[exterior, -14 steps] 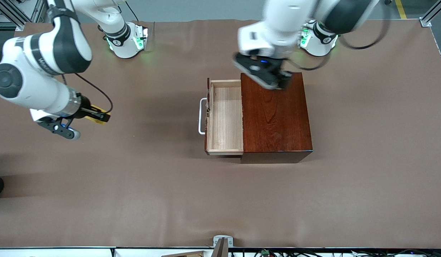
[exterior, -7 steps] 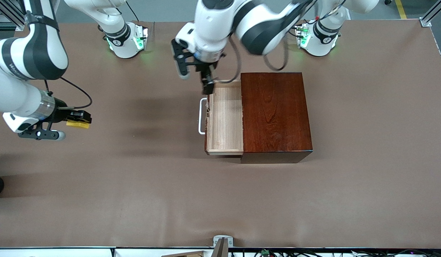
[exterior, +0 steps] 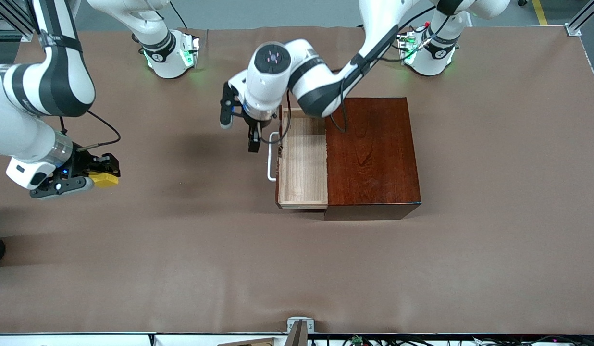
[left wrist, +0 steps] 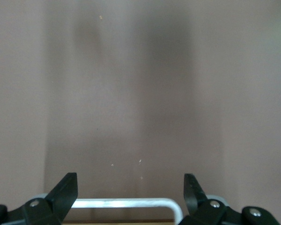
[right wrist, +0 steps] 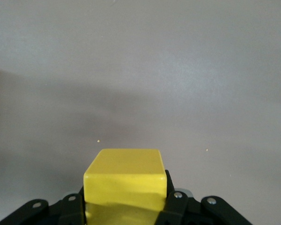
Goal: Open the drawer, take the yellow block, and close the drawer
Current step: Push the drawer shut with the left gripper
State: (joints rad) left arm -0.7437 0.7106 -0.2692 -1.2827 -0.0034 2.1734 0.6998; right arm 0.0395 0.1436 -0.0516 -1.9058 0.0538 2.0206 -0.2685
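The drawer (exterior: pixel 303 161) is pulled out of the glossy mahogany box (exterior: pixel 371 154), a pale wood tray with a dark reddish front and a white bar handle (exterior: pixel 272 156), nothing seen inside it. The left gripper (exterior: pixel 253 139) is held over the table just beside that handle, fingers (left wrist: pixel 65 192) spread apart. The yellow block (right wrist: pixel 125 180), a plain bright cube, is pinched in the right gripper (exterior: pixel 102 177) over the tabletop (exterior: pixel 181 250) at the right arm's end.
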